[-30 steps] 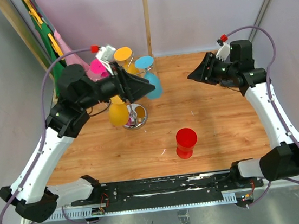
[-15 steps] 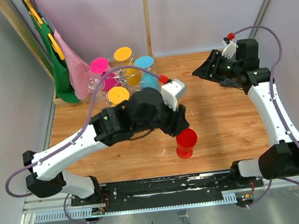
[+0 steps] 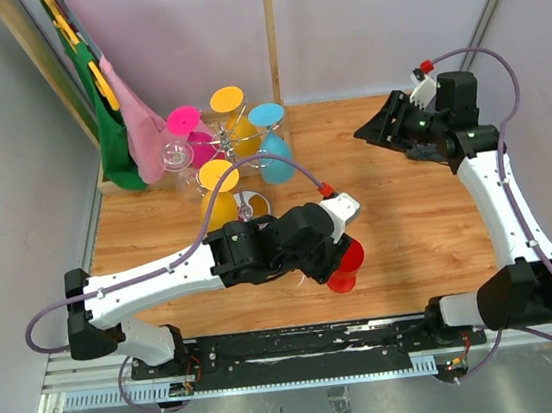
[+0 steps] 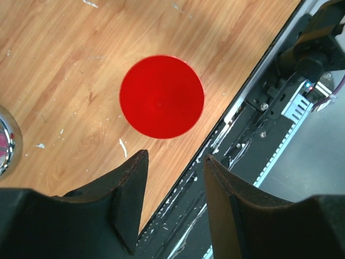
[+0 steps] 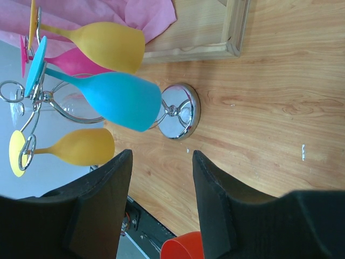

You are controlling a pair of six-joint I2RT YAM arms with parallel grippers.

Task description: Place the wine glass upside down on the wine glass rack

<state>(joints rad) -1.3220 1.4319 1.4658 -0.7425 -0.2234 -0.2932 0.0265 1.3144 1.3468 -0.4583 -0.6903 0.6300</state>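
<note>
Half a second ago my left arm reached across the middle of the table (image 3: pixel 408 210) with its wrist above the red wine glass (image 4: pixel 161 97). Now it lies lower and nearer the front edge, and its dark wrist covers the left side of the glass in the overhead view. My right arm has not moved, and the rack (image 3: pixel 251 207) and the glass stand where they stood.

My left pincer (image 4: pixel 173 162) is released, its two fingers spread with nothing between them. In the wrist view the red wine glass shows as a plain red round just beyond the fingertips, in line with the gap and a little to its left, not touching either finger. It stands on the wood near the front edge, well apart from the rack.

My right pincer (image 5: pixel 160 162) is also spread partway and bare, held at the far right and facing the rack.

A blue glass (image 5: pixel 116 102), yellow glasses (image 5: pixel 102 46) and a pink glass (image 3: pixel 183 122) hang bowl-down on the rack. A pink cloth (image 3: pixel 134 113) and a wooden frame (image 5: pixel 232 32) sit behind it. The black rail (image 4: pixel 269 108) runs just beside the red wine glass.
</note>
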